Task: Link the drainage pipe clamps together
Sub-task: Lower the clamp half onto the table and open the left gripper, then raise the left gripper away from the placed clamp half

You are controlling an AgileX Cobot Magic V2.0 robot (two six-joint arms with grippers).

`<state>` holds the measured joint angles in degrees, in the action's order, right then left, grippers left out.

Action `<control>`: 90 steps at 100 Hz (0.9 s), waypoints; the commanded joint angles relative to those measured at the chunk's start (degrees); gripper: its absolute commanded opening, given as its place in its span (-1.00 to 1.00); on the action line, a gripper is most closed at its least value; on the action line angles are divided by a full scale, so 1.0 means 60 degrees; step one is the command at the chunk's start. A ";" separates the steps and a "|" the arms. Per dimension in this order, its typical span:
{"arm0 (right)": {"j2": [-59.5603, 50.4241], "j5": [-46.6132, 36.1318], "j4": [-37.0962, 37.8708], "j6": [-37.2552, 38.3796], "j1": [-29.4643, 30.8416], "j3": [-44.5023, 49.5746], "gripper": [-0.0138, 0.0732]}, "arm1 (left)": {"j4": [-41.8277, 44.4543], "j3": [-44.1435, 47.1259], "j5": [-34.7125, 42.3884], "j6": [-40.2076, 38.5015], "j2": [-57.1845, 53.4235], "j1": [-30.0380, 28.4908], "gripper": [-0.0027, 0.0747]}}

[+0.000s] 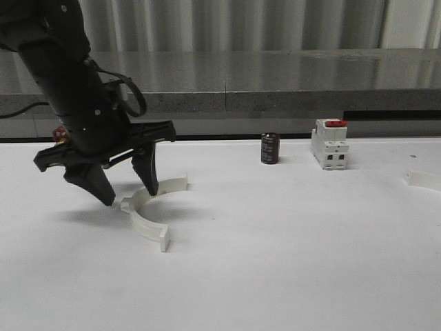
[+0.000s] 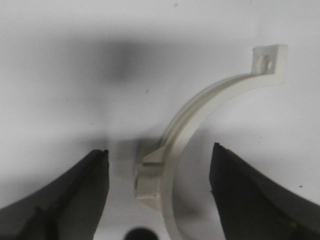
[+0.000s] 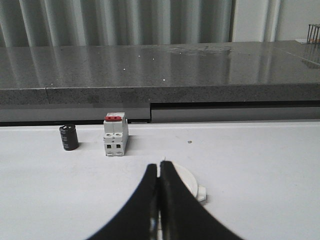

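One white drainage pipe clamp (image 1: pixel 146 222) lies flat on the white table at the left, a half-ring with flat end tabs. My left gripper (image 1: pixel 131 196) hangs over its middle, open, a black finger on each side of the arc. In the left wrist view the clamp (image 2: pixel 200 100) curves between the fingers of that gripper (image 2: pixel 159 150), its outer lug in the gap, touching neither finger. A second clamp (image 1: pixel 423 179) lies at the far right edge of the table. It shows partly behind my right gripper (image 3: pixel 160 164), which is shut, with only its rounded side and one lug (image 3: pixel 192 186) visible.
A small black cylinder (image 1: pixel 269 148) and a white boxy breaker with a red top (image 1: pixel 329 143) stand at the back middle-right of the table. Behind them runs a grey stone ledge (image 1: pixel 275 83). The table's front half is bare white surface (image 1: pixel 275 276).
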<state>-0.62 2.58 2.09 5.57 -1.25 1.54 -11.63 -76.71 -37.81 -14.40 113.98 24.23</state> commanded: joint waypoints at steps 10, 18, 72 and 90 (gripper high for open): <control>-0.0181 -0.0681 0.0013 -0.0081 0.0074 -0.0156 -0.84 | 0.0646 -0.0244 0.0460 -0.0075 -0.1572 0.0104 -0.02; -0.0181 -0.0681 0.0013 -0.0081 0.0074 -0.0156 -0.84 | 0.1209 -0.0244 0.0315 -0.0075 -0.2053 0.0082 -0.34; -0.0181 -0.0681 0.0013 -0.0081 0.0074 -0.0156 -0.84 | 0.2364 0.1412 0.0230 0.1312 -0.5473 -0.1855 -0.99; -0.0181 -0.0681 0.0013 -0.0081 0.0074 -0.0156 -0.84 | 0.2326 0.2479 0.0543 0.1696 -0.6708 -0.2715 -0.99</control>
<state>-0.62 2.58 2.09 5.57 -1.25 1.54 2.53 -62.98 -38.50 -5.72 78.98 9.90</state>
